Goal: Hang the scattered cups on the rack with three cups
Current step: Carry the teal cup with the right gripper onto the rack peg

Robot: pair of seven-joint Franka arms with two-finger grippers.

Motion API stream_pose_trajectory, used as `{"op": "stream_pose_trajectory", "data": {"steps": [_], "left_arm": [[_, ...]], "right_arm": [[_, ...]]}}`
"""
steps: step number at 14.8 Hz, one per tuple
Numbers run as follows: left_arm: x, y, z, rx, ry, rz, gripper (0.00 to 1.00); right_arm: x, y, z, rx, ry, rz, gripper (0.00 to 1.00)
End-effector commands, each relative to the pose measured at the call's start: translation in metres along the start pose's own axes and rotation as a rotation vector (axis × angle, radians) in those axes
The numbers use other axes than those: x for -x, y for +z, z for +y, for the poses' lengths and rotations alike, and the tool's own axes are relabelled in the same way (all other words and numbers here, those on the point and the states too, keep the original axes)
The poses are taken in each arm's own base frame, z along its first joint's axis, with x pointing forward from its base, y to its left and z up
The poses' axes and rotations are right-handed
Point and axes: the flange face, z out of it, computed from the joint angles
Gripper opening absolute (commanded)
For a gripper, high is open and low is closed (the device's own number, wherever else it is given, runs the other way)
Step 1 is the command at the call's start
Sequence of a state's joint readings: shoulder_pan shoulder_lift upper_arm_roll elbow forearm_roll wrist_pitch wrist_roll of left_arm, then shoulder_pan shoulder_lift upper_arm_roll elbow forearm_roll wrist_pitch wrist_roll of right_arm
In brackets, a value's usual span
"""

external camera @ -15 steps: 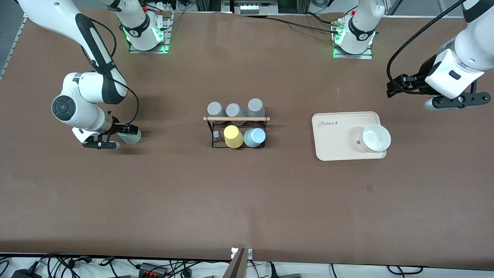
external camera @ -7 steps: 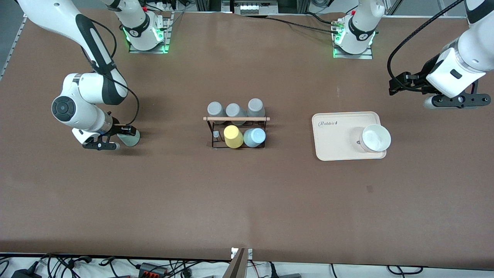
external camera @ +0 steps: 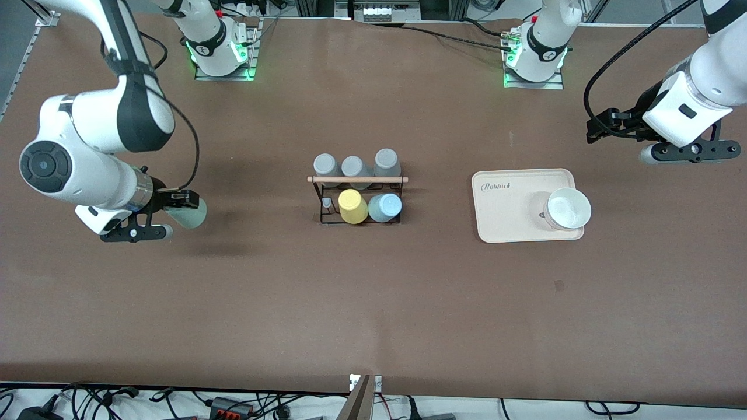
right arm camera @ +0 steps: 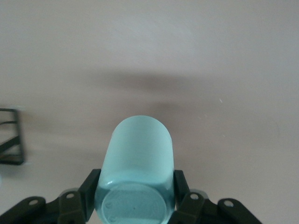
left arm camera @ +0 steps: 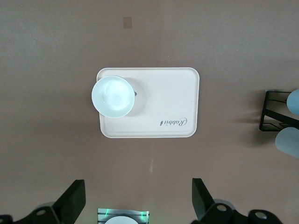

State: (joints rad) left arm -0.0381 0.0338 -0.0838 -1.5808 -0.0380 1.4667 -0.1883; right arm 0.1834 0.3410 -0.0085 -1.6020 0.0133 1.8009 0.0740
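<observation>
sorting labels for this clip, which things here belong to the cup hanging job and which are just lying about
Job:
mint cup, held in right gripper
blue cup, on rack
grey cups, on rack

Lying about:
yellow cup
cream tray
white bowl

Mint green cup (external camera: 191, 214) between black fingers (right arm camera: 89, 187), brown worktop (external camera: 373, 303), grey cups (external camera: 354, 166), yellow cup (external camera: 352, 206), light blue cup (external camera: 385, 207), cream tray (external camera: 508, 204).

- Looks like a robot lab, not a home.
- Two white robot arms (external camera: 99, 134) bolted down on metal plates with green lights (external camera: 222, 64).
- One big plain brown worktop (external camera: 373, 303).
- Lots of black cables and plugs (external camera: 222, 402) along the worktop edge.
</observation>
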Motion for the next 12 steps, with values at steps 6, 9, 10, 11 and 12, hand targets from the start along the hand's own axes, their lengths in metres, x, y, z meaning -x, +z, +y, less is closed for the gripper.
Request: {"op": "stream_pose_trajectory", "data": {"steps": [6, 9, 10, 11, 12], "left_arm": [[0.005, -0.008, 0.001, 0.013, -0.005, -0.003, 1.00], [0.005, -0.007, 0.002, 0.034, -0.005, -0.009, 1.00], [0.005, -0.007, 0.002, 0.034, -0.005, -0.010, 1.00], [0.005, -0.007, 0.002, 0.035, -0.005, -0.009, 1.00], [0.005, -0.007, 0.002, 0.034, -0.005, -0.010, 1.00]], "right_arm": [[-0.014, -0.019, -0.145, 0.013, -0.187, 0.059, 0.27], [-0.008, -0.015, -0.201, 0.012, -0.098, 0.075, 0.25], [-0.006, -0.010, -0.213, 0.012, -0.056, 0.069, 0.26], [-0.004, -0.010, -0.223, 0.003, -0.016, 0.079, 0.26], [-0.004, -0.006, -0.234, -0.020, 0.013, 0.083, 0.26]]}}
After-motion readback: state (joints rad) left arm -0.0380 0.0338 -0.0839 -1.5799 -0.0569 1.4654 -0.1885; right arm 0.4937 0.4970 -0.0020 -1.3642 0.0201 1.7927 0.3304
